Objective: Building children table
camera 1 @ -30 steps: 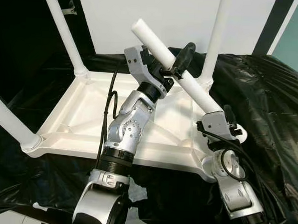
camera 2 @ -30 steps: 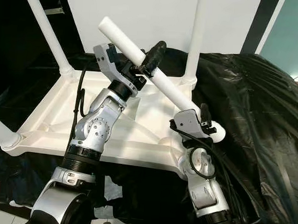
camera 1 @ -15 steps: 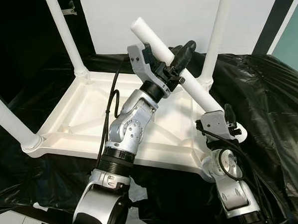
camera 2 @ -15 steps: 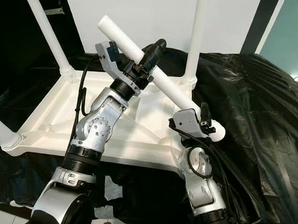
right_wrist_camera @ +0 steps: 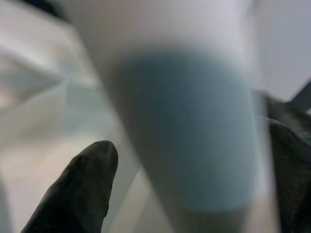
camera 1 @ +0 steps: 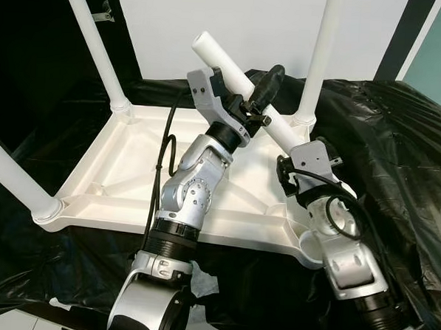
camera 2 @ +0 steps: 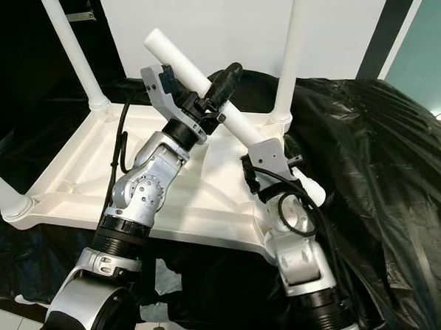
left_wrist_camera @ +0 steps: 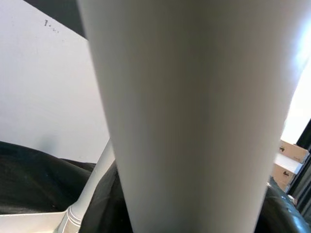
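1. Left gripper (camera 1: 255, 89) has its black fingers closed around the loose table leg (camera 1: 243, 83), roughly a third of the way down from the leg's upper end.
2. Left wrist view: the leg (left_wrist_camera: 194, 116) sits right against the camera, blurred, with a fitted table leg (left_wrist_camera: 92, 187) behind it.
3. Right gripper (camera 1: 298, 158) sits at the lower end of the loose leg. In the head views its fingers are hidden behind the wrist housing. Right wrist view shows two black fingers (right_wrist_camera: 80, 187), one on each side of the blurred white leg end (right_wrist_camera: 189, 126), but how far apart the fingers stand — cannot tell.
4. Loose leg's long axis runs diagonally: upper end points up and to the robot's left, lower end points down toward the near-right corner of the tabletop (camera 1: 131, 179).
5. White tabletop lies upside down on black plastic sheeting (camera 1: 399, 145), ribbed underside up.
6. Three legs are fitted: far-left leg (camera 1: 94, 44), far-right leg (camera 1: 319, 52), near-left leg (camera 1: 13, 176), all pointing upward.
7. Near-right corner socket (camera 1: 308, 251) sits just below the right wrist, with no leg in it.
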`<state>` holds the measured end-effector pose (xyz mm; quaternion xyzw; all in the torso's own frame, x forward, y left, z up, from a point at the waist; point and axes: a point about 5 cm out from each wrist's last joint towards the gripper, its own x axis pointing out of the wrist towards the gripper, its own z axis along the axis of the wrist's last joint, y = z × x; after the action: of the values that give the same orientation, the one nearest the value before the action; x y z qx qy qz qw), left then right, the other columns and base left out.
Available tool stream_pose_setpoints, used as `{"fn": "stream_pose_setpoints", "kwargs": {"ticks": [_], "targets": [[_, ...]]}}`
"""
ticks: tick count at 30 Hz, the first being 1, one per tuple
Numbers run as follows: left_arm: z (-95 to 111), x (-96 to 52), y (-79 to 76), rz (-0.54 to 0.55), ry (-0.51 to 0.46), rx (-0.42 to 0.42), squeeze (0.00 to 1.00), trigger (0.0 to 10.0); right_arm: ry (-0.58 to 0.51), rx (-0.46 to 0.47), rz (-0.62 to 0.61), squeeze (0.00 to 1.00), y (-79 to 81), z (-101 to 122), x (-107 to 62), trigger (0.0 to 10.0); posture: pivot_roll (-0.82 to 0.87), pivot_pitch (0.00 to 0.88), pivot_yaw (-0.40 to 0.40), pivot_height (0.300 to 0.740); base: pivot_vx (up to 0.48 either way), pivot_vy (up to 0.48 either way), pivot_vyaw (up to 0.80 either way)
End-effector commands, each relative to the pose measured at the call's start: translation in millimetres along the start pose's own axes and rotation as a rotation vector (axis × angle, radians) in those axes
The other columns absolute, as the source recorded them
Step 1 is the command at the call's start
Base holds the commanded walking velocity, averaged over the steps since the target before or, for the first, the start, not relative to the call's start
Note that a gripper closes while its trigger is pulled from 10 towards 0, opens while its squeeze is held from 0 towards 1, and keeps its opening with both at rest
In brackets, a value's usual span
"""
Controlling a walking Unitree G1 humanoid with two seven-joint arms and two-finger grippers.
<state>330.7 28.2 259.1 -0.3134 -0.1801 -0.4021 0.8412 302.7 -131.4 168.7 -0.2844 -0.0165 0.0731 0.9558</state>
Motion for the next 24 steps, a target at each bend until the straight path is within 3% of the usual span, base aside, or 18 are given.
{"fn": "stream_pose_setpoints", "kwargs": {"ticks": [1,2,6,7,8,9,13,14,17,20,21,23,24], "targets": [[-8.3,0.1,-5.6,0.003,-0.013,-0.045,0.0,0.0,0.032,0.01,0.062,0.0,3.4,-5.7,1.8,10.0,-0.1,0.0,0.049,0.74,0.0,0.0,0.0],[-8.0,0.4,-6.0,0.001,-0.014,-0.045,0.0,0.0,0.041,-0.002,0.078,0.0,3.0,-9.2,1.8,0.0,-0.1,0.0,0.047,0.74,0.0,0.0,0.0],[-7.3,0.6,-6.8,-0.005,-0.016,-0.045,0.0,0.0,0.054,-0.012,0.089,0.0,1.6,-12.9,2.2,0.0,-0.1,0.0,0.046,0.74,0.0,0.0,0.0],[-6.8,0.5,-7.1,-0.008,-0.016,-0.047,0.0,8.9,0.06,-0.011,0.089,0.0,1.1,-13.3,2.9,0.0,-0.1,0.0,0.047,0.74,0.0,0.0,0.0],[-6.8,0.5,-7.1,-0.008,-0.016,-0.047,0.0,8.9,0.06,-0.011,0.089,0.0,1.1,-13.3,2.9,0.0,-0.1,0.0,0.047,0.74,0.0,0.0,0.0],[-6.4,0.2,-7.1,-0.009,-0.016,-0.048,0.0,10.0,0.062,-0.008,0.086,0.0,1.1,-12.9,3.5,0.0,-0.1,0.0,0.048,0.74,0.0,0.0,0.0],[-5.7,-0.2,-6.9,-0.01,-0.018,-0.052,0.0,10.0,0.06,-0.004,0.079,0.0,1.1,-11.1,4.6,0.0,-0.1,0.0,0.051,0.74,0.0,0.0,0.0],[-5.0,-0.3,-6.6,-0.01,-0.022,-0.059,1.0,10.0,0.055,-0.006,0.069,0.0,0.6,-9.3,5.0,0.0,-0.1,0.0,0.054,0.74,0.0,0.0,0.0],[-4.3,-0.3,-6.5,-0.011,-0.025,-0.064,1.0,10.0,0.049,-0.01,0.051,0.0,-1.7,-6.7,5.4,0.0,-0.1,0.0,0.056,0.74,0.0,0.0,0.0],[-2.9,0.9,-5.8,-0.002,-0.031,-0.061,1.0,10.0,0.037,0.023,-0.05,0.0,-8.2,-2.0,5.6,0.0,-0.11,0.0,0.059,0.74,0.0,0.0,0.0],[-2.6,1.8,-4.9,0.007,-0.032,-0.057,0.36,10.0,0.036,0.051,-0.116,0.0,-10.5,-1.4,4.5,0.0,-0.11,0.0,0.061,0.74,0.0,0.0,0.0],[-2.4,2.3,-4.3,0.013,-0.032,-0.054,0.36,10.0,0.038,0.07,-0.157,0.0,-11.6,-1.5,3.6,0.0,-0.11,0.0,0.061,0.74,0.0,0.0,0.0],[-2.1,3.0,-4.1,0.015,-0.033,-0.054,0.0,10.0,0.04,0.086,-0.212,0.0,-10.6,-3.6,1.6,0.0,-0.11,0.0,0.063,0.74,0.0,0.0,0.0]]}}
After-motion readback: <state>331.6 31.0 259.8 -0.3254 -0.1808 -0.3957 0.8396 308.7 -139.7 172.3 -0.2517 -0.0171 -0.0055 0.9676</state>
